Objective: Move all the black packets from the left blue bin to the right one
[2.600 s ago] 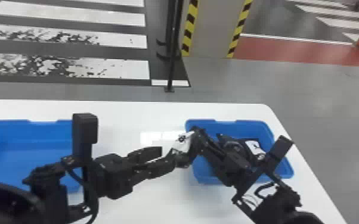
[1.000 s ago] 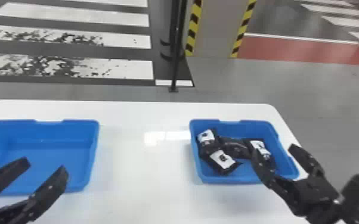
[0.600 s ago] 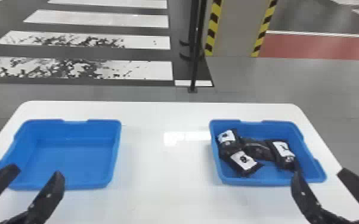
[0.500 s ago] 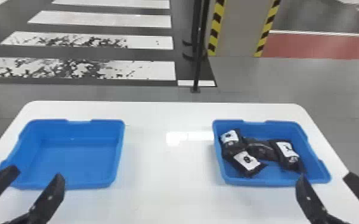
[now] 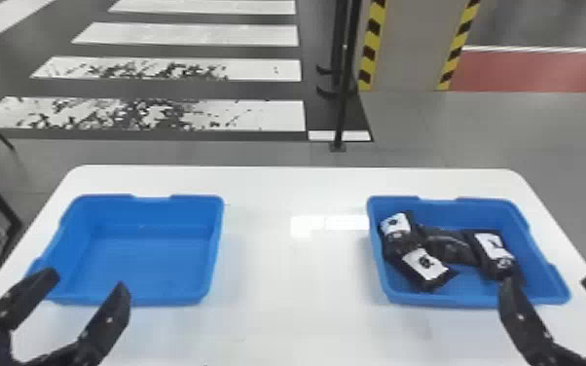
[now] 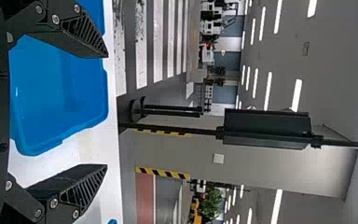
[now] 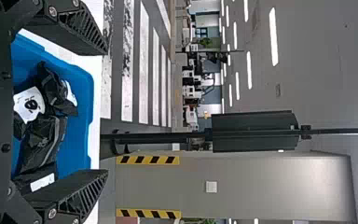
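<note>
Both arms have separated since the earlier frame: the left jaws [image 5: 85, 280] have moved from beside the right bin [image 5: 452, 300] to the left bin's [image 5: 146, 265] near edge; the right jaws [image 5: 550, 280] have withdrawn to the right bin's near edge. Both sets are spread, holding nothing. Black packets [image 5: 452, 248], apparently four, lie overlapped in the right bin: soft, creased, glossy film, some with white labels [image 5: 423, 263]. Bins are smooth, rounded plastic. Transfer is judged complete; next, park both arms without regrasping.
</note>
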{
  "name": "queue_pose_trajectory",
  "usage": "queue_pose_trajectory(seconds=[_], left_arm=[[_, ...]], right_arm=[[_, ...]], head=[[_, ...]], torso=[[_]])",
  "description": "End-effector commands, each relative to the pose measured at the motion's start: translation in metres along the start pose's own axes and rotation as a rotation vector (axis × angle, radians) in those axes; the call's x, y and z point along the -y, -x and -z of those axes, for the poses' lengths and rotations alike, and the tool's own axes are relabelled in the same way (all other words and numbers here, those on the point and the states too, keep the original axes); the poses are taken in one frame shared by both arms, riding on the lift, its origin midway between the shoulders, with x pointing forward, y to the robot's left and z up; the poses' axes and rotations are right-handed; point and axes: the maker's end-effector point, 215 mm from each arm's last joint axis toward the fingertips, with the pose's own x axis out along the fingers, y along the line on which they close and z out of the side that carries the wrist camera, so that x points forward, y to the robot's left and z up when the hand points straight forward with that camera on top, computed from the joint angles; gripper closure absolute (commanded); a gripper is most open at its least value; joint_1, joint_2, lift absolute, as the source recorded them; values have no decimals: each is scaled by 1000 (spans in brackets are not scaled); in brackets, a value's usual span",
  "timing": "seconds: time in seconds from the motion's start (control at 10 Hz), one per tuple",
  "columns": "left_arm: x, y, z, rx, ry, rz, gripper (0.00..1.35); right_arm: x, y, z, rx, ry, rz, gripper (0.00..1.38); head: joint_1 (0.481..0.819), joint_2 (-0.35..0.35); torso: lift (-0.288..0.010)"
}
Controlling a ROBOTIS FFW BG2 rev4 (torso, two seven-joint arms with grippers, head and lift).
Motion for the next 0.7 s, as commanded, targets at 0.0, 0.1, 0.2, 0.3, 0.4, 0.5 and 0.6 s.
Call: queue_pose_trajectory(seconds=[0.0, 0.1, 0.2, 0.3, 0.4, 0.5, 0.6], left_arm=[[-1, -3, -1, 1, -3, -3, 217], [-2, -5, -3, 4, -7, -5, 216], [-2, -5, -2, 4, -7, -4, 216], [-3, -5, -1, 2, -7, -7, 216], [-3, -6, -1, 1, -9, -7, 216], [-3, -6, 0, -3, -5, -7, 216], [-3, -6, 3, -12, -1, -7, 217]], right_arm=[[-3, -3, -2, 9, -4, -8, 128], [-7, -5, -2, 12, -8, -17, 128], [-9, -7, -3, 14, -9, -24, 128], [-9, -7, -3, 15, -11, -24, 128], [-9, -7, -4, 18, -13, -24, 128], [-9, -7, -4, 18, -15, -24, 130], [-9, -7, -8, 33, -12, -23, 130]], head=[[695, -15], [695, -11], [695, -8], [695, 0], [695, 4], [695, 5], [695, 5]], torso=[[-140], [-140], [-140], [-140], [-140], [-140], [-140]])
